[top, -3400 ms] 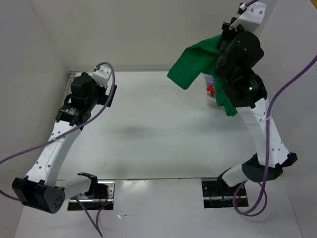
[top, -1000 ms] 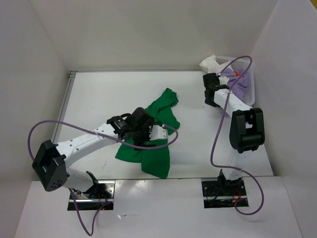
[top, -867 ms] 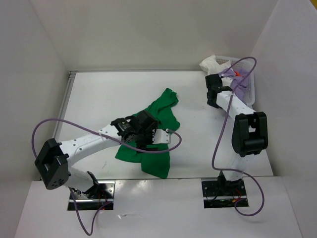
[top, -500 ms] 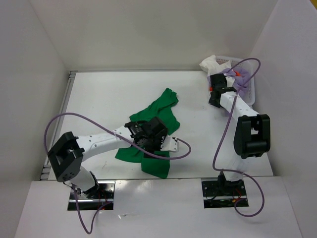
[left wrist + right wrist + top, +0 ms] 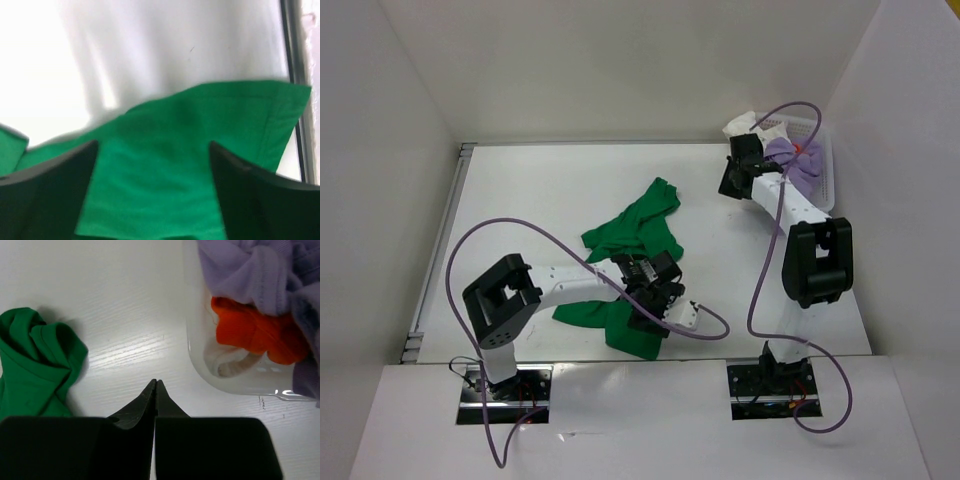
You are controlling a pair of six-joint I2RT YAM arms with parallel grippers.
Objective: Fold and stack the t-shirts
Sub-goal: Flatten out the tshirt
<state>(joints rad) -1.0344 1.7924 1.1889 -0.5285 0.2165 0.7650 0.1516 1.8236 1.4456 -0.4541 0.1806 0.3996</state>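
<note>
I saw green t-shirt (image 5: 635, 225) crumpled mid-table, long axis near edge to far-right. My left gripper (image 5: 655, 312) spread wide over its near hem, probably not touching. Right gripper (image 5: 156, 385) pinched shut, empty, beside basket (image 5: 828, 185), farther off.

No legible writing, label, brand name, number or sign on the green t-shirt (image 5: 630, 232), the basket (image 5: 829, 170) or the table (image 5: 540, 200).

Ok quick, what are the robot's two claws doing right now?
Left gripper: open wide over the green t-shirt, not gripping it.
Right gripper: shut, empty, above the table near the basket.
</note>
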